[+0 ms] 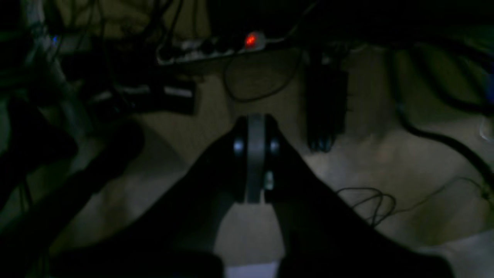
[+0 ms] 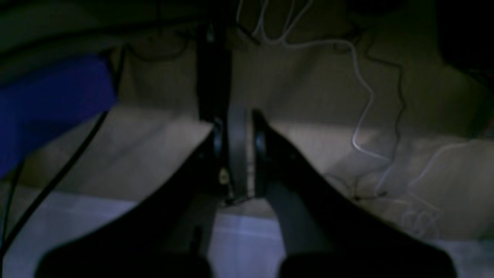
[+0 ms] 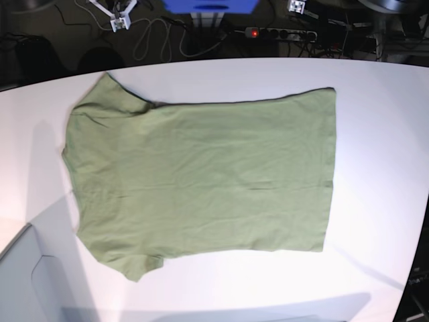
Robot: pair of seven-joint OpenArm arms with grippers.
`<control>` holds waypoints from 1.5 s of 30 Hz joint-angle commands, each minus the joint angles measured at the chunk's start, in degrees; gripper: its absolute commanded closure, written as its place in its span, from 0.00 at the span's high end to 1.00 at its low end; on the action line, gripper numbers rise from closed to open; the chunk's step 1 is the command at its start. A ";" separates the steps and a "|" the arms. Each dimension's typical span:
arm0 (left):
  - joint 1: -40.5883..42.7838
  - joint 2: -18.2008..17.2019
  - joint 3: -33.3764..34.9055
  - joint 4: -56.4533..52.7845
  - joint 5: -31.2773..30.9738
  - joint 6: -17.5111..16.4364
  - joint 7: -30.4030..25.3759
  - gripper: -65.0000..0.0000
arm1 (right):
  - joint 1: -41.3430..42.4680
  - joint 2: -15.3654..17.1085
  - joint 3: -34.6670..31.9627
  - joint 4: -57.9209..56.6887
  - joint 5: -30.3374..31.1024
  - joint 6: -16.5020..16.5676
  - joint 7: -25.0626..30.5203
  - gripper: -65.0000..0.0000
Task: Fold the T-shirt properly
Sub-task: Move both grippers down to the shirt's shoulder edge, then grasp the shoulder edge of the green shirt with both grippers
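The olive-green T-shirt (image 3: pixel 201 174) lies spread flat on the white table (image 3: pixel 382 100) in the base view, sleeves and neck end to the left, hem to the right. Parts of both grippers show at the top edge of the base view. In the left wrist view my left gripper (image 1: pixel 255 123) is shut and empty, hanging over the dim floor off the table. In the right wrist view my right gripper (image 2: pixel 236 116) is also shut and empty, over the floor. The shirt shows in neither wrist view.
A power strip with a red light (image 3: pixel 253 32) and loose cables (image 3: pixel 151 37) lie on the floor behind the table; it also shows in the left wrist view (image 1: pixel 251 40). A blue box (image 3: pixel 211 5) stands at the back. A blue object (image 2: pixel 50 100) is left of the right gripper.
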 commanded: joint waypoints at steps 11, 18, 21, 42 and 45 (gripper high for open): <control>14.34 -1.46 -4.85 30.07 -0.28 0.30 -0.60 0.00 | -9.87 1.69 6.08 24.91 -0.06 0.45 -1.18 0.00; 15.31 -1.90 -8.98 39.66 -8.36 0.21 -0.60 0.44 | -8.03 1.60 7.13 26.84 -0.06 0.63 -3.38 0.01; 14.87 -1.90 -12.50 41.24 -13.20 0.21 -0.60 0.50 | -7.59 1.34 7.13 27.02 0.03 0.63 -3.29 0.02; -7.02 -1.37 -16.98 25.15 -18.56 0.21 -0.60 0.51 | 0.15 2.74 7.13 27.02 0.03 4.41 -3.21 0.53; -8.60 -1.37 -16.89 24.54 -18.56 0.21 -0.60 0.51 | 0.94 2.92 7.22 26.93 0.03 4.41 -3.47 0.53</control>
